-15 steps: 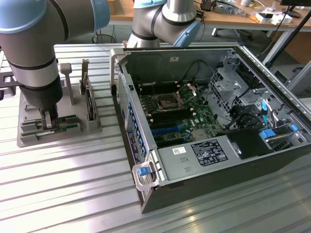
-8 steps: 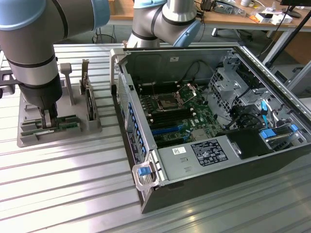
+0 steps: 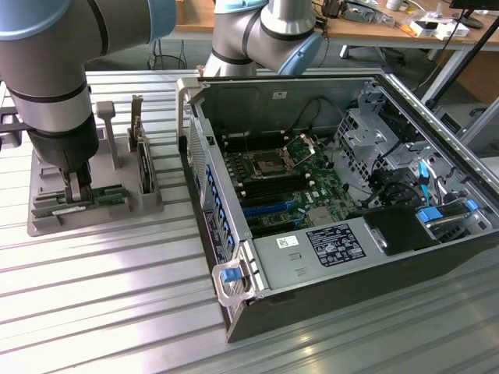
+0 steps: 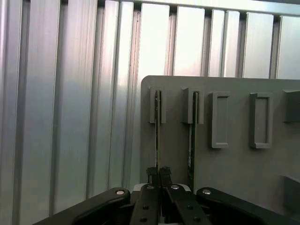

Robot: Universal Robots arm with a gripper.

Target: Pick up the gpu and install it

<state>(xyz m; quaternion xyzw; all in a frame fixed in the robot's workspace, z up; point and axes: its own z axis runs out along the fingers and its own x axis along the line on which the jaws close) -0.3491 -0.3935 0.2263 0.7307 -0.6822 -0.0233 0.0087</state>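
The gpu [image 4: 158, 136] is a thin green stick standing on edge in a slot of the grey holder [image 4: 234, 173]. In the wrist view my gripper [image 4: 158, 174] is shut on the gpu, with the two black fingertips pinching its top edge. In the exterior view my gripper [image 3: 75, 191] reaches straight down onto the holder [image 3: 47, 226] at that view's left. The gpu's green end [image 3: 109, 199] sticks out beside the fingers. It sits low in the holder.
A second thin stick [image 4: 191, 150] stands in the neighbouring slot. A dark upright card [image 3: 144, 167] stands in the holder toward the open computer case [image 3: 312, 257]. The case's motherboard [image 3: 288, 187] is exposed. Everything rests on a ribbed aluminium table [image 3: 117, 312].
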